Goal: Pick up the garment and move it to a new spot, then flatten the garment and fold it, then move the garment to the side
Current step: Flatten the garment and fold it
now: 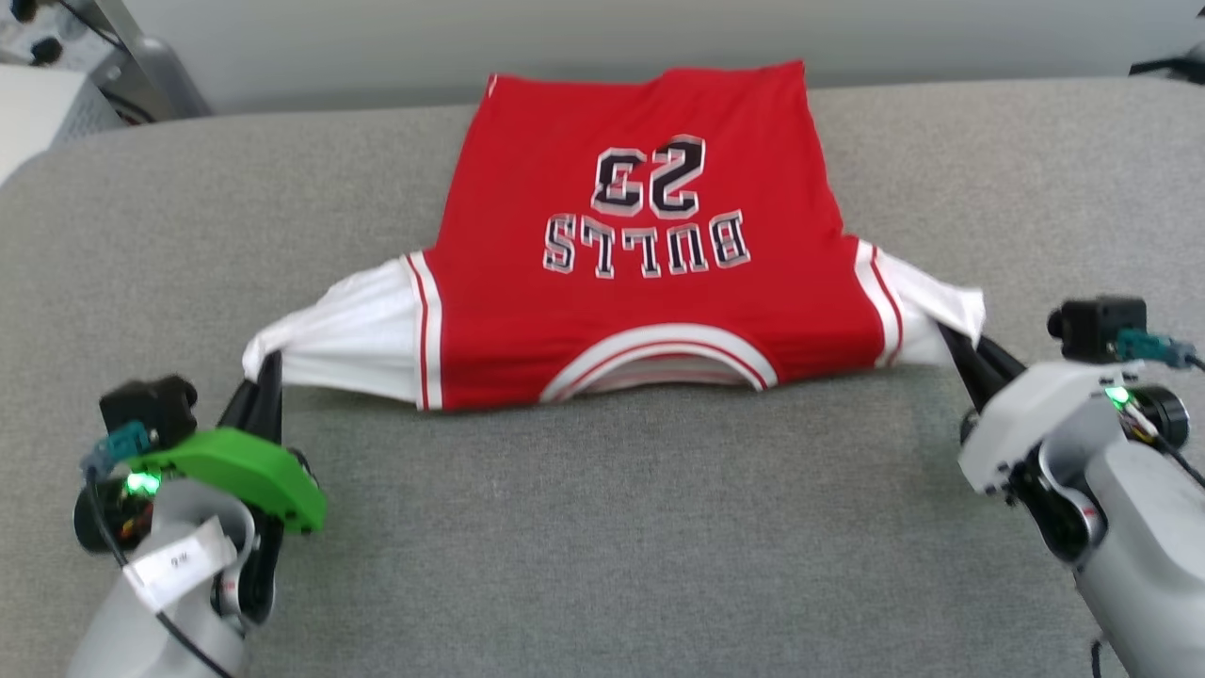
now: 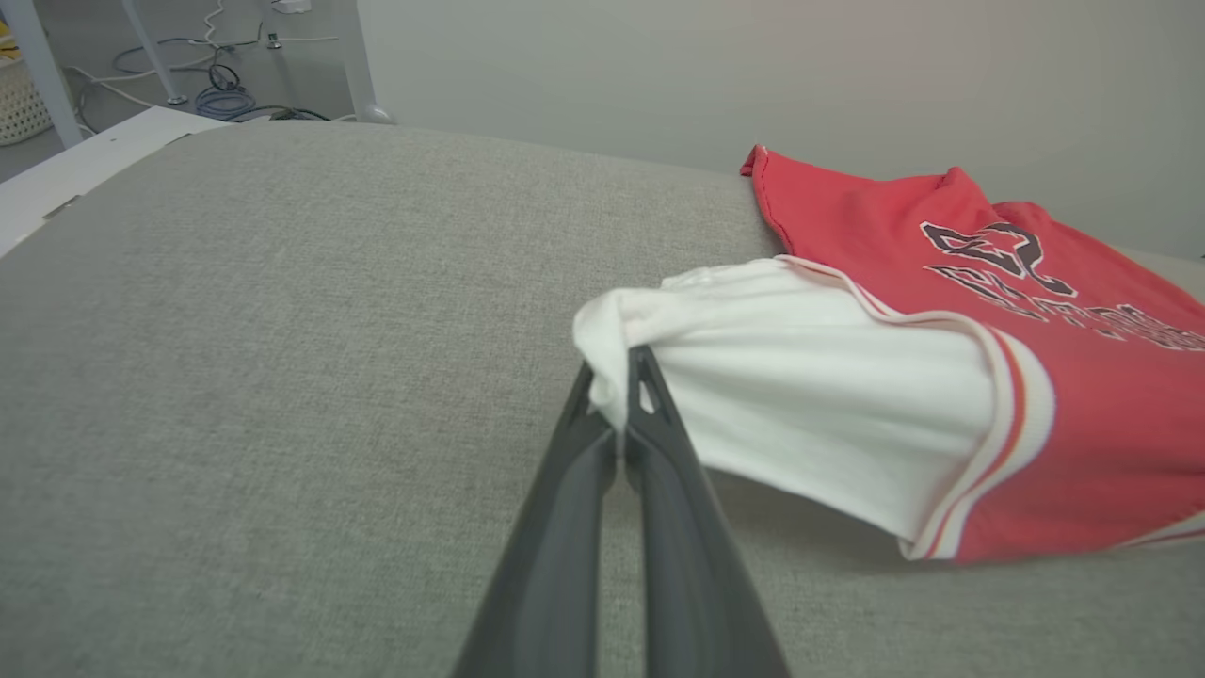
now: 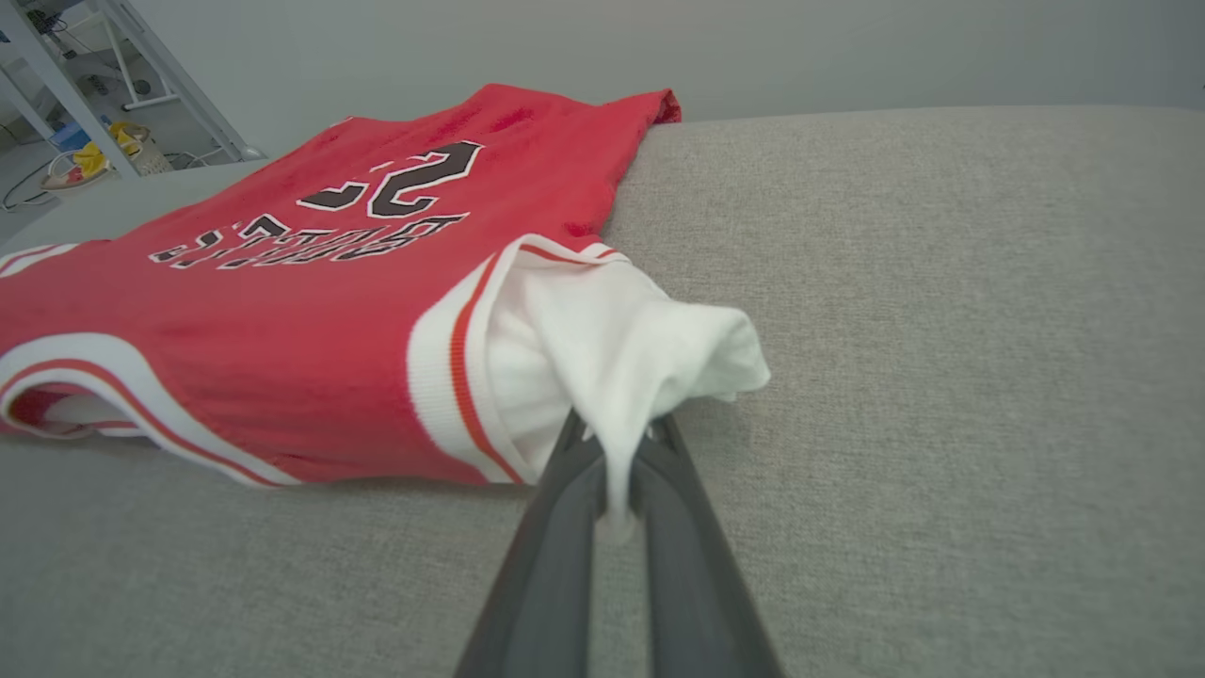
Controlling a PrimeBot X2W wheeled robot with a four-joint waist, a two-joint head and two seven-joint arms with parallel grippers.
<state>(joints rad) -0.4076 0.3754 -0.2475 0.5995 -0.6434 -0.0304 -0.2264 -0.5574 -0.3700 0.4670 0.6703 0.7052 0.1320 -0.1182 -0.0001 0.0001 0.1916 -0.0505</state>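
I count one garment (image 1: 650, 273), one grey surface (image 1: 602, 546), and two end effectors of mine, left end effector (image 1: 266, 367), right end effector (image 1: 953, 337).

Garment (image 1: 650, 282) partly lifted off table (image 1: 602, 527), centre-far; collar near, hem at far edge. L gripper (image 1: 268, 372) near-left, clamped on its left end; R gripper (image 1: 955, 341) near-right, on right end.

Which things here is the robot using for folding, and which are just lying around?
For the job: red shirt, left tool pinching one white sleeve, right tool pinching the other, grey cushion underneath.
Just lying about: floor cables, pale basket, yellow thing on the floor.
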